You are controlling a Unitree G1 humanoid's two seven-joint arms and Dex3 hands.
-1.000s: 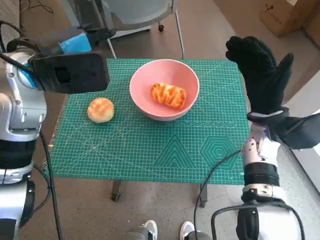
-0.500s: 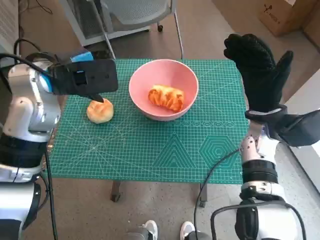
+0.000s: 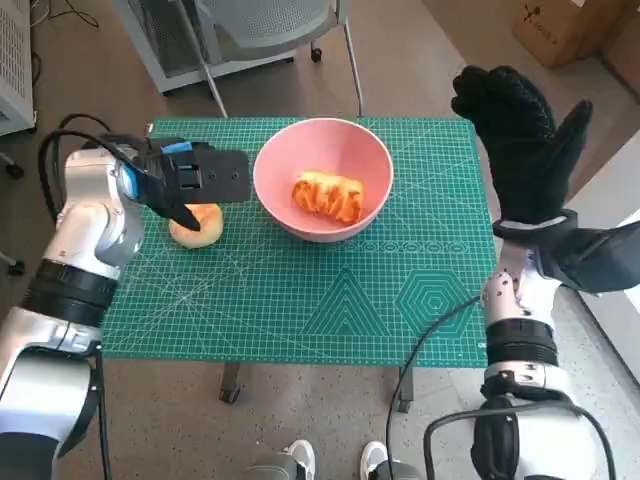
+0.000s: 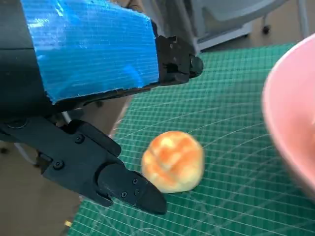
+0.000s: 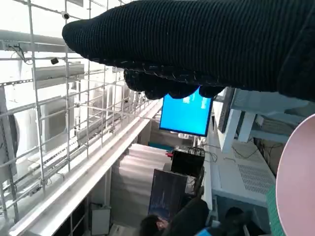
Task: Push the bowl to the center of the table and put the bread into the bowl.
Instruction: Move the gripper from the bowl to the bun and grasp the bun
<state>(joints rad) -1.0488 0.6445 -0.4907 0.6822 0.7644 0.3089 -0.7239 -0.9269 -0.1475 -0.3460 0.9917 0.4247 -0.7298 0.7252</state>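
Observation:
A pink bowl [image 3: 322,185] stands on the green cutting mat [image 3: 330,300] near its far middle, with a twisted golden bread [image 3: 327,195] inside it. Its rim [image 4: 290,123] shows in the left wrist view. A round bun [image 3: 197,226] lies on the mat left of the bowl. My left hand [image 3: 190,180] hovers just over the bun [image 4: 173,161], fingers [image 4: 115,179] apart and holding nothing. My right hand [image 3: 520,145] is raised upright, open, at the mat's right edge beside the bowl; the glove [image 5: 197,49] covers the top of the right wrist view.
An office chair [image 3: 260,30] and a white cabinet stand beyond the table's far edge. A cardboard box [image 3: 570,25] sits at the far right on the floor. Feet [image 3: 300,462] show below the near edge. A person [image 5: 187,219] shows in the right wrist view.
My left hand has come down and in from the left, now low over the round bun. The right hand, bowl and breads have stayed put; the head view has shifted slightly.

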